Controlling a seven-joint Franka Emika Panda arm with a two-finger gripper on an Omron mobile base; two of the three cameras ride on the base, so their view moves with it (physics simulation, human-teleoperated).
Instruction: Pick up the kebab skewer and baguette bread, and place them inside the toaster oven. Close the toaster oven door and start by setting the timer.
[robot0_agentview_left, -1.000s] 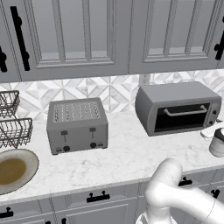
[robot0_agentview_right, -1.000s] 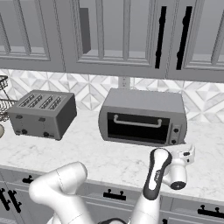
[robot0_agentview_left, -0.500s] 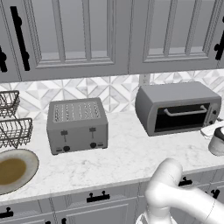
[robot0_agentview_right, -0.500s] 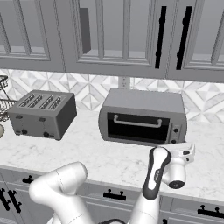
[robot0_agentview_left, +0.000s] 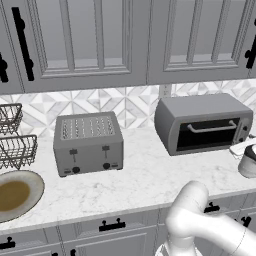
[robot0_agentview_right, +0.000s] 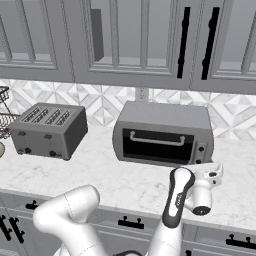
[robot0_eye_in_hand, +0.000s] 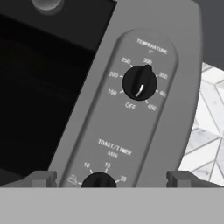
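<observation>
The grey toaster oven (robot0_agentview_left: 202, 122) (robot0_agentview_right: 162, 131) stands on the counter with its door (robot0_agentview_right: 157, 147) shut; the dark glass door (robot0_eye_in_hand: 39, 87) hides the inside. The kebab skewer and baguette bread are out of view. My gripper (robot0_agentview_right: 214, 173) (robot0_agentview_left: 239, 148) hovers close in front of the oven's right control panel. In the hand view the gripper (robot0_eye_in_hand: 111, 179) is open, its tips standing either side of the toast/timer knob (robot0_eye_in_hand: 99, 180) without touching it. The temperature knob (robot0_eye_in_hand: 139, 82) sits above that, its pointer at the OFF mark.
A slotted grey pop-up toaster (robot0_agentview_left: 89, 142) (robot0_agentview_right: 47, 130) stands left of the oven. Wire baskets (robot0_agentview_left: 12, 135) and a round plate (robot0_agentview_left: 15, 192) are at the far left. Wall cabinets hang overhead. Tiled backsplash (robot0_eye_in_hand: 205, 127) shows beside the oven.
The hand has crept slightly upward and closer to the oven's control panel. The jaws stay open and the oven door stays shut.
</observation>
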